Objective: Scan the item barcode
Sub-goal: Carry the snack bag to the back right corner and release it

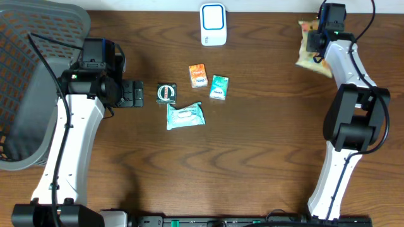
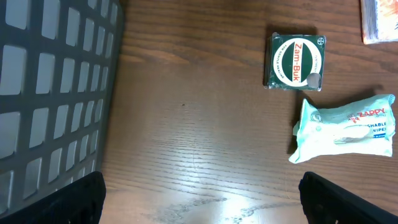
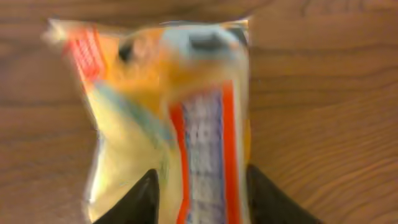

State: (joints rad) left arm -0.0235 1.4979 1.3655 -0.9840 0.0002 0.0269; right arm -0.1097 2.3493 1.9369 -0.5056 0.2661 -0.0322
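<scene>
Over on the far right we have the right gripper [image 3: 202,199], and between its dark fingers [image 3: 143,202] sits the yellow and orange snack bag [image 3: 186,112]. The wrist camera shows the bag blurred, its long white strip edged in orange running down the middle, with wood grain behind it. One finger stands at each side of the bag's lower end, set a moderate way apart. We cannot tell whether they are pinching it or only flanking it, nor whether it rests on the table [image 1: 265,139]. From overhead, the bag is near the table's far right corner, level with the white and blue scanner [image 1: 213,24] and well apart from it.

On the left we see the one container here, a grey mesh basket [image 1: 25,75] filling that side. The left arm rises beside its rim. Every item we can see lies on the wood outside the basket.

The left gripper [image 1: 140,94] points toward the middle of the table with its jaws spread wide and nothing between them. Just beyond its tips sits the green Zam-Buk tin [image 2: 295,61], flat, label up. Beside the tin lies a pale green wipes pack [image 2: 345,127]. Further along, an orange box [image 1: 198,75] and a small green box [image 1: 218,87] lie just beside each other, nearer the scanner.
</scene>
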